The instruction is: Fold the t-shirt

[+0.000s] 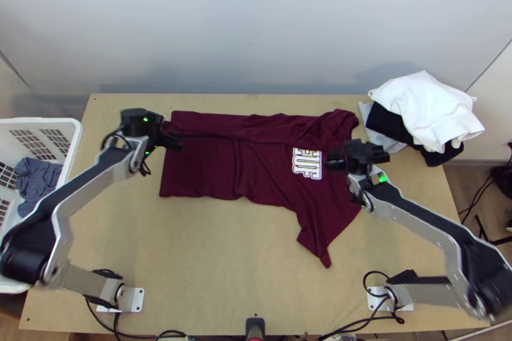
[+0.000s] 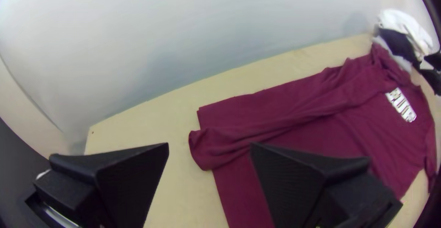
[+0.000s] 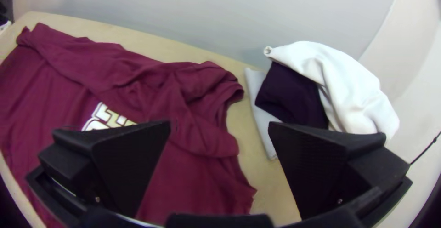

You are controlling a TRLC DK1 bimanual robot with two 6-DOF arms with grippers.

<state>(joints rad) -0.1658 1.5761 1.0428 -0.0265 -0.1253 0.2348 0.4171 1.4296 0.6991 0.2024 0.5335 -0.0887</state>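
Note:
The dark red t-shirt (image 1: pixel 205 165) lies across the table, its far edge turned over in a loose, wrinkled strip; a pointed part reaches toward the near side at the right. Over its left end is my left gripper (image 1: pixel 165 141); my right gripper (image 1: pixel 356 150) is over the right end, near the white lettering. In the left wrist view, my left gripper (image 2: pixel 210 145) is open above the rolled corner of the shirt (image 2: pixel 285 117). The right wrist view has my right gripper (image 3: pixel 220 123) open, with the shirt (image 3: pixel 193 177) below and no cloth between its fingers.
A pile of white, black and grey cloths (image 1: pixel 425 111) rests at the table's far right corner, close to the shirt. Left of the table stands a white basket (image 1: pixel 73 133) with grey-blue cloth inside. Bare tabletop (image 1: pixel 217 258) lies in front of the shirt.

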